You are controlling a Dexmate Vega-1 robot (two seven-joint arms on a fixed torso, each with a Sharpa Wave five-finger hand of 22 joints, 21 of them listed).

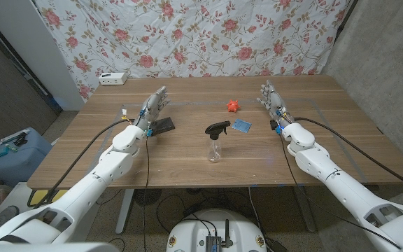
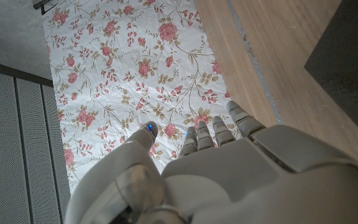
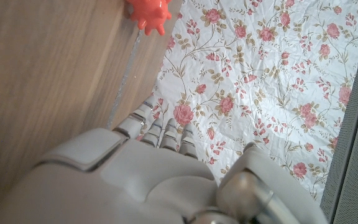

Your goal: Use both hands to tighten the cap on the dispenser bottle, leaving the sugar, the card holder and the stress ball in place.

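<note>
Two hands stand apart over the wooden table (image 1: 187, 150), each holding nothing; the left hand (image 1: 155, 106) rises on the robot's left with its fingers (image 1: 161, 96) loosely spread and reaching toward the floral cloth (image 1: 201, 35), and the right hand (image 1: 271, 98) stands likewise on the right, fingers (image 1: 266, 89) extended and slightly apart. The dispenser bottle (image 1: 216, 143), clear with a black trigger cap (image 1: 217, 127), stands upright near the table's middle, between the two arms and well apart from both hands; the black card holder (image 1: 163, 125) lies just beside the left hand; the blue sugar packet (image 1: 241, 126) lies near the bottle on its right; the orange spiky stress ball (image 1: 233, 106) sits farther back, between bottle and cloth; a white box (image 1: 112, 78) rests at the far left corner.
</note>
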